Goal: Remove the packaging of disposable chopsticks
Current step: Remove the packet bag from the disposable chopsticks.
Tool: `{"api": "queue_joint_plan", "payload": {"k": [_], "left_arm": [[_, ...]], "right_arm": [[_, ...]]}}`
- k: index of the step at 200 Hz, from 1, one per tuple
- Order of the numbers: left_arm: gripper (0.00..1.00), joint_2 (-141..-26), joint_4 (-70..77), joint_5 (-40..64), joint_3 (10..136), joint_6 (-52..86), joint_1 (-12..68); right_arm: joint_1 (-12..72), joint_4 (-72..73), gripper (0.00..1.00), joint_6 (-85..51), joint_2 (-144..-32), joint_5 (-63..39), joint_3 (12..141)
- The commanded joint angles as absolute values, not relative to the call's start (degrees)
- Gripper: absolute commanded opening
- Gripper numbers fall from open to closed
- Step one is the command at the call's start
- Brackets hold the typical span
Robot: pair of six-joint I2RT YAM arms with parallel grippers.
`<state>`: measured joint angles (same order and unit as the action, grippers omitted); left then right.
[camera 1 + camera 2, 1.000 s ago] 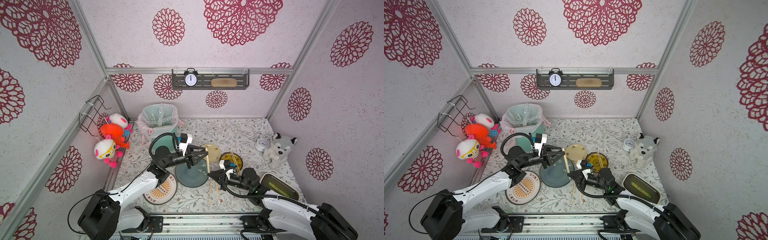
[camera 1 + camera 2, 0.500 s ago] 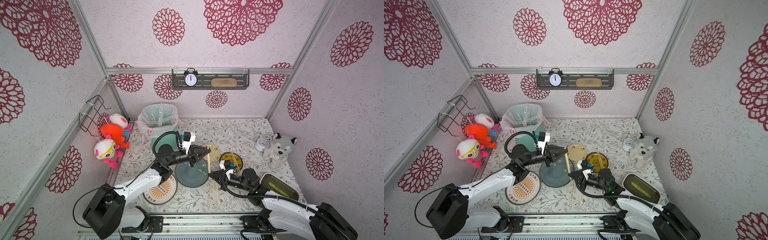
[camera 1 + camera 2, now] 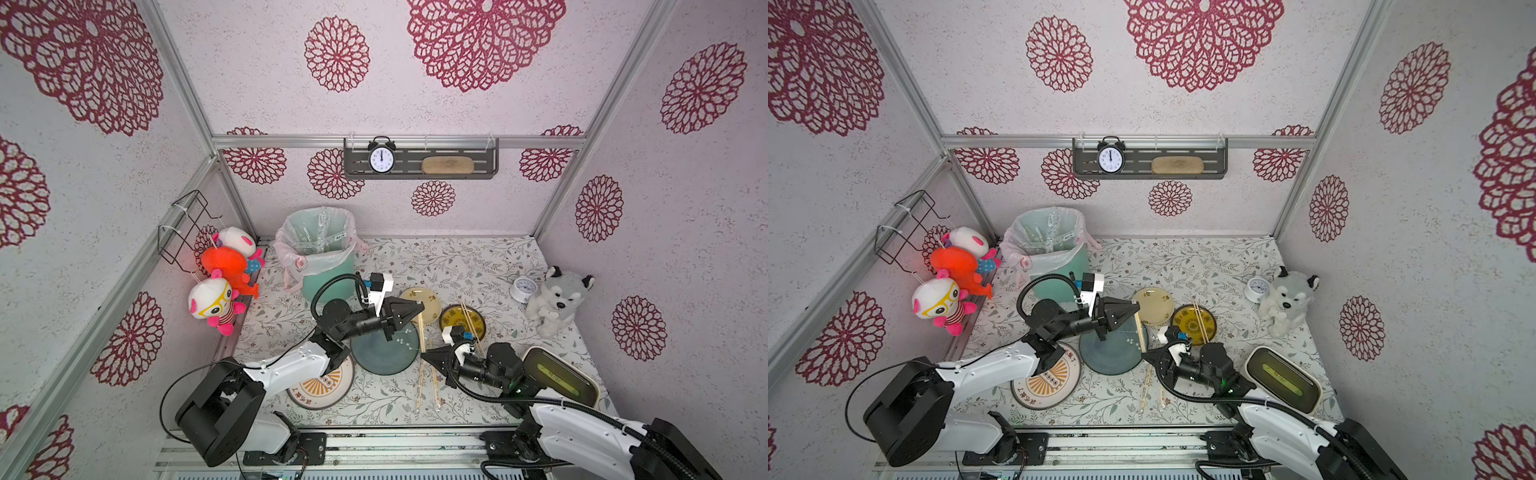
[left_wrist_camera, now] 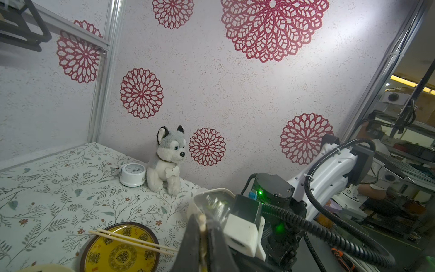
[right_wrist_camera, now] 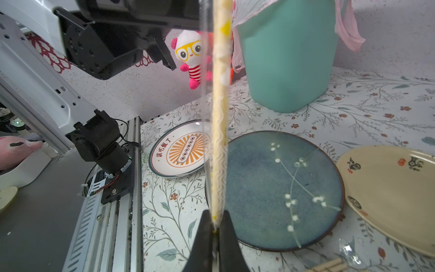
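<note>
Left claw [image 3: 419,310] clamped on far end, right claw [image 3: 424,357] on near end of clear crinkly plastic sleeve [image 3: 421,334] w/ pale tan wooden chopsticks [image 5: 219,117] inside; I hold it taut abv tabletop, right of dark blue round plate [image 3: 382,353]; opposed grips to strip the wrap.

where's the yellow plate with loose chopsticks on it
In both top views the yellow plate sits right of centre, beside the cream plate and left of the husky plush.

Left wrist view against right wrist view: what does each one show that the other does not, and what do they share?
Only the left wrist view: husky plush, white clock, yellow plate with bare chopsticks. Only the right wrist view: teal bin, blue plate, orange-striped plate, doll with yellow glasses. Both: wrapped chopsticks clamped in shut jaws, floral table cover.
</note>
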<state>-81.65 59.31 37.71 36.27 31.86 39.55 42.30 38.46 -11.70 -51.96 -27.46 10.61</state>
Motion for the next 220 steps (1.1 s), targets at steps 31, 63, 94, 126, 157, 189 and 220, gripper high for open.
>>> {"api": "queue_joint_plan", "payload": {"k": [31, 63, 94, 126, 157, 189, 220], "left_arm": [[0.09, -87.52, 57.87, 39.01, 31.33, 31.10, 42.75], [0.23, -86.32, 57.40, 36.98, 28.41, 29.88, 43.09], [0.00, -85.55, 54.44, 36.38, 28.27, 28.18, 43.15], [0.07, -82.17, 55.09, 37.70, 28.30, 27.68, 42.64], [0.58, -73.48, 43.54, 32.62, 32.17, 22.15, 41.45], [0.74, -69.35, 36.67, 30.74, 38.10, 19.33, 40.17], [0.77, -72.09, 37.59, 31.11, 42.83, 20.20, 39.99]], "right_arm": [[42.19, 49.87, 0.00, -11.78, -49.79, -27.14, 14.08], [42.19, 49.57, 0.00, -12.40, -49.81, -27.20, 15.34], [42.19, 49.39, 0.00, -12.23, -50.72, -27.72, 16.50], [42.14, 50.23, 0.00, -12.56, -51.63, -27.55, 15.67], [42.23, 50.45, 0.00, -13.14, -51.97, -27.64, 15.08], [42.39, 50.62, 0.00, -13.14, -52.09, -27.00, 13.97], [42.45, 50.71, 0.00, -12.93, -52.27, -26.71, 13.36]]}}
